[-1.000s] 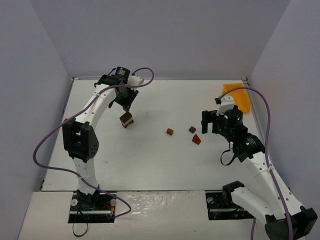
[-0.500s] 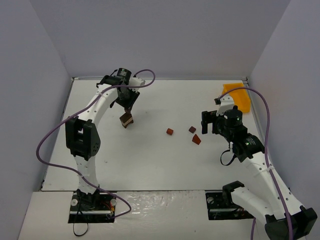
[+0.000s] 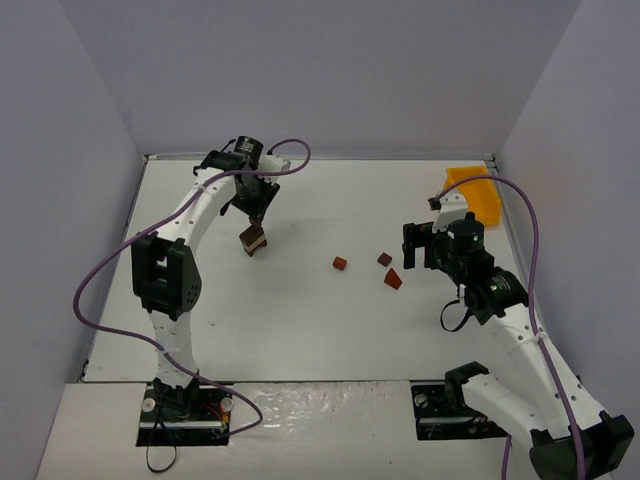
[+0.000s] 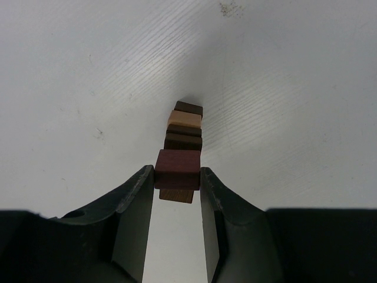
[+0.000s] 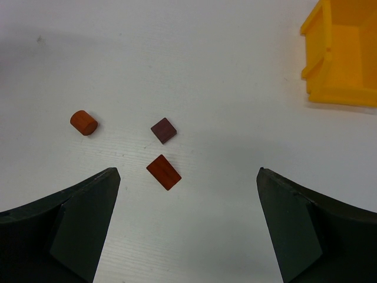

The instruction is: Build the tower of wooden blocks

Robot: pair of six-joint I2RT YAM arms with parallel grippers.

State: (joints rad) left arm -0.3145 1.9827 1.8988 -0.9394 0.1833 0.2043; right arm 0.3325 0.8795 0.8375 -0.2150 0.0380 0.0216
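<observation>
pale lilac walls point(image 3: 320, 70) box in a white table point(image 3: 300, 320) — evenly lit.

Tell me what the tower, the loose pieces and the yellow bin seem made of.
The tower: wood, matte and seemingly unvarnished; tones run from pale tan to dark brown, faint grain on its reddish top block. The loose pieces: likely the same matte wood, red-brown and dark. The yellow bin: probably moulded plastic, given uniform colour and smooth thin walls.

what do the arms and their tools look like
The left arm and right arm are white links with black joint housings; a purple cable loops along each. The left tool and right tool each have two dark tapered fingers.
</observation>
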